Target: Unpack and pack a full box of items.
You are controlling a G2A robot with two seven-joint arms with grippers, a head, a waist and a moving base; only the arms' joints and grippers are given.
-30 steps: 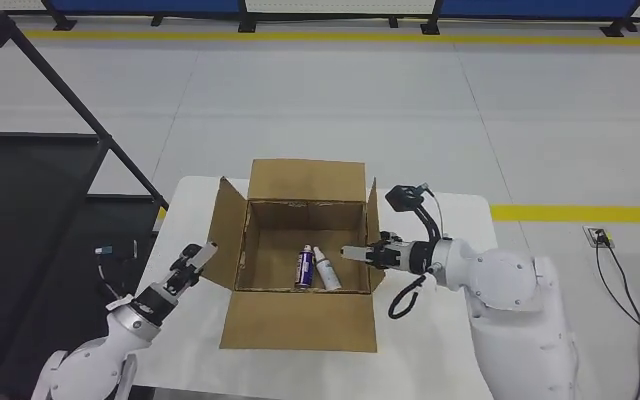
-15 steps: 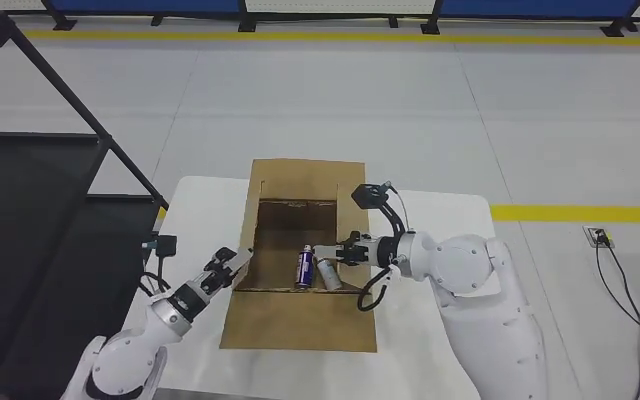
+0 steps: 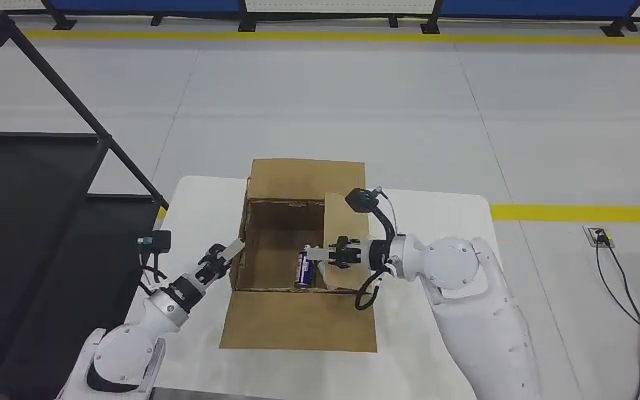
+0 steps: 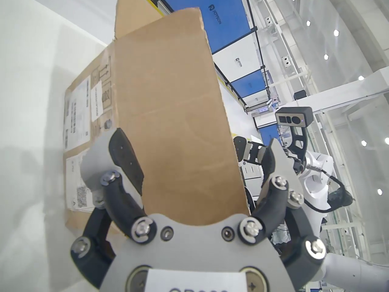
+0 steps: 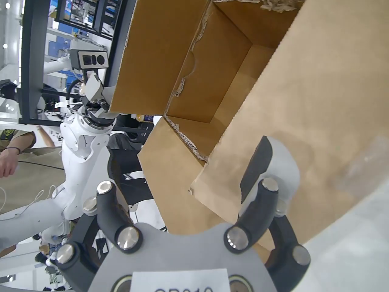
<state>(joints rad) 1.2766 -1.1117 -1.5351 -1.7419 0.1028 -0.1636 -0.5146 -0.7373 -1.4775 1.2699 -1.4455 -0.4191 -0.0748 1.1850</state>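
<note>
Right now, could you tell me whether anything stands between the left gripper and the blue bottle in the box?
Yes: the open left gripper is outside the raised side flap, which walls it off from the blue bottle inside the box.

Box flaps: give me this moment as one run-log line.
state: side flaps not yet shut | left gripper: open, at outer face of upright left flap | right gripper: open, at outer face of inward-tilted right flap | box: blue bottle inside
</note>
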